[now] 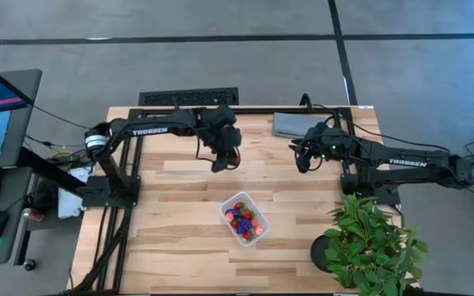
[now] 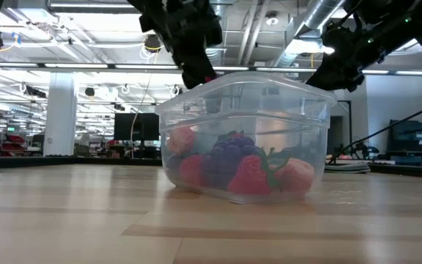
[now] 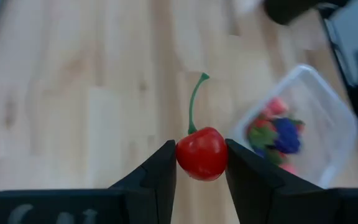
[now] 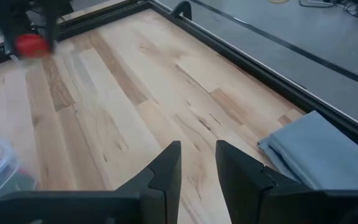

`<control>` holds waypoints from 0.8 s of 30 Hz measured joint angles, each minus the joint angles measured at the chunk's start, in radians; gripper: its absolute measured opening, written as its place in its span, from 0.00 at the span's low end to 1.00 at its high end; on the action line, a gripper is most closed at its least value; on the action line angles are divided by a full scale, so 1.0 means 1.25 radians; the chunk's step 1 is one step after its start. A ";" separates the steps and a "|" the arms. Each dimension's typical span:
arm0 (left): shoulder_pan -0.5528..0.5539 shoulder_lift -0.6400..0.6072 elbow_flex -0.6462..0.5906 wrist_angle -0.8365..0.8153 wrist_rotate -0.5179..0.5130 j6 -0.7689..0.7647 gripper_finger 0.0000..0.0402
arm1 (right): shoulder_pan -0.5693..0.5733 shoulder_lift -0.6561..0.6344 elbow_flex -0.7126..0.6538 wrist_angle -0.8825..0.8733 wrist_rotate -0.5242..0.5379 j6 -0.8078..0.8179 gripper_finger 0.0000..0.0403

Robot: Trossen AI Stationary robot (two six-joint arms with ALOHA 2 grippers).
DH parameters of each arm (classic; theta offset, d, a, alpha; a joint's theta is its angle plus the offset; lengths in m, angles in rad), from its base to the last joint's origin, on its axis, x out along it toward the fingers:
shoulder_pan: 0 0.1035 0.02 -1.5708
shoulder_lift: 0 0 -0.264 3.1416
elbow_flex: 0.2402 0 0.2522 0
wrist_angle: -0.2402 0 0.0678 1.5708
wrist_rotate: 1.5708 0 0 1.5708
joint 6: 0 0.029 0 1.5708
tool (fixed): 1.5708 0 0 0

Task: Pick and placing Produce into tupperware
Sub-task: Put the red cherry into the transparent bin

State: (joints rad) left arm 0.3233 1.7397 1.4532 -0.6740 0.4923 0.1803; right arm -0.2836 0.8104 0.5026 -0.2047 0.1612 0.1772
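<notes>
Pale wooden worktop (image 1: 179,255) carries the tupperware (image 1: 245,218), already heaped with produce (image 2: 237,169). Raised beyond it, the left claw (image 3: 201,163) is clenched on a red cherry (image 3: 201,153) across its round body (stem free): light, smooth, likely slippery, so a gentle squeeze suits. By the grey cloth (image 4: 319,149), the right claw (image 4: 197,163) hangs slightly parted, holding nothing.

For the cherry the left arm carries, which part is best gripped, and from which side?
Grip the round red body of the cherry across its widest part, fingers on opposite sides, coming from the end opposite the stem. The left gripper does this; the thin green stem stays free.
</notes>
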 joint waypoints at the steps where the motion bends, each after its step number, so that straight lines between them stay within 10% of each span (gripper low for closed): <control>1: -0.005 -0.002 0.000 -0.005 0.013 0.010 0.28 | 0.000 0.000 0.000 0.000 0.000 0.000 0.30; 11: -0.075 -0.005 0.000 -0.018 0.089 0.052 0.28 | 0.000 0.000 0.000 -0.004 0.019 -0.023 0.30; 24: -0.199 -0.002 -0.106 0.215 -0.037 -0.168 0.28 | 0.000 0.001 0.000 -0.043 0.019 -0.109 0.30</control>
State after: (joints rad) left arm 0.0742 1.7367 1.3211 -0.4051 0.4466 -0.0303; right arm -0.2836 0.8116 0.5026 -0.2583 0.1846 0.0414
